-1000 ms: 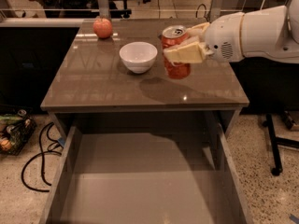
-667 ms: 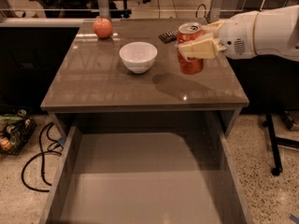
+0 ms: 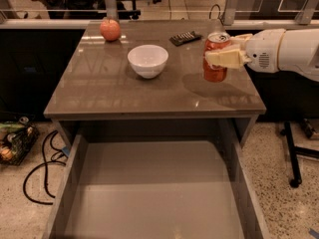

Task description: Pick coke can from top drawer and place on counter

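The coke can, red with a silver top, stands upright at the right side of the counter. My gripper reaches in from the right and its cream fingers are shut on the can around its upper half. The can's base is at or just above the counter surface; I cannot tell which. The top drawer is pulled out below the counter's front edge and nothing lies in it.
A white bowl sits mid-counter, left of the can. A reddish apple is at the back left. A dark snack bar lies at the back, behind the can. Cables and a basket lie on the floor at left.
My gripper has carried the can to the right and a little farther back over the counter, away from the bowl. Nothing else moved.
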Controlling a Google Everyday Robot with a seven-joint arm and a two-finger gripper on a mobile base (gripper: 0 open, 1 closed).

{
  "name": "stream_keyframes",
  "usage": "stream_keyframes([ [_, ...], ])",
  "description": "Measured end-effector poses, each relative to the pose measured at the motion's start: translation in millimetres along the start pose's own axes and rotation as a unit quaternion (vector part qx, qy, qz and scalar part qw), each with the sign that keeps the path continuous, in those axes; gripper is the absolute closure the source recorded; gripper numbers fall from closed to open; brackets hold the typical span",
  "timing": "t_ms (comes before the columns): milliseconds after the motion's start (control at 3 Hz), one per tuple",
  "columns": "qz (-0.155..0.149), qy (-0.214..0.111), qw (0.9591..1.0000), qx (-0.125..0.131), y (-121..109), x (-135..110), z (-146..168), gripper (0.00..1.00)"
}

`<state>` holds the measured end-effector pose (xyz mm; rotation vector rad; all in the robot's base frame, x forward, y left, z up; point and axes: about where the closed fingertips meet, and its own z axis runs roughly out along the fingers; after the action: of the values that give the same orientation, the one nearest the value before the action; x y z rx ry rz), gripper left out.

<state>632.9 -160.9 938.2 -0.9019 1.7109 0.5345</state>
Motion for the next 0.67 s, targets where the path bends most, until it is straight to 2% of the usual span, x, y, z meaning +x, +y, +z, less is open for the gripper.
stream_keyframes([
  [333,0.008,-0.010,0.9999,-0.002,-14.5,19.8,8.4,1.00],
  [667,0.021,-0.030,0.9993,-0.009,-26.9,50.0,24.1,1.00],
])
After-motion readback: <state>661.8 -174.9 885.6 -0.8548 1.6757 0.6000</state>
